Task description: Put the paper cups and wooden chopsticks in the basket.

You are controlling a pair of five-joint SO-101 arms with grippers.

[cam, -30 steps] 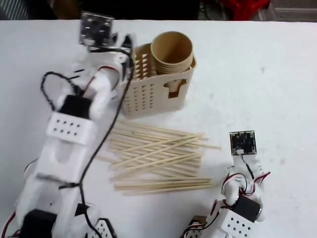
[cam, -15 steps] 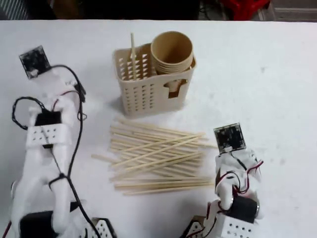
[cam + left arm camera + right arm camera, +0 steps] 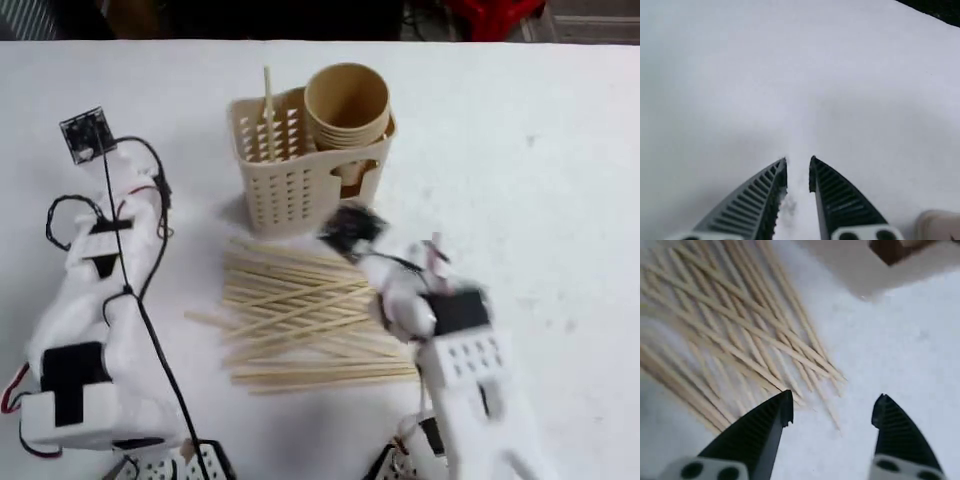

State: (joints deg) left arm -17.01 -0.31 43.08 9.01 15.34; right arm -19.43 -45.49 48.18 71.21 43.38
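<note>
The perforated beige basket stands at the back middle of the table. It holds a stack of paper cups and one upright chopstick. Several wooden chopsticks lie in a loose pile in front of it. My right arm leans over the pile's right end. Its gripper is wide open above the chopsticks' tips, holding nothing. The left arm is off to the left, and its gripper hangs over bare table with only a narrow gap between its fingers.
The basket's lower wall lies just beyond the pile in the right wrist view. Black cables trail along the left arm. Bare white table stretches to the right of the basket and pile.
The left arm pulled back from the basket to the left, leaving one chopstick standing inside. The right arm swung from the front right corner to over the pile's right end.
</note>
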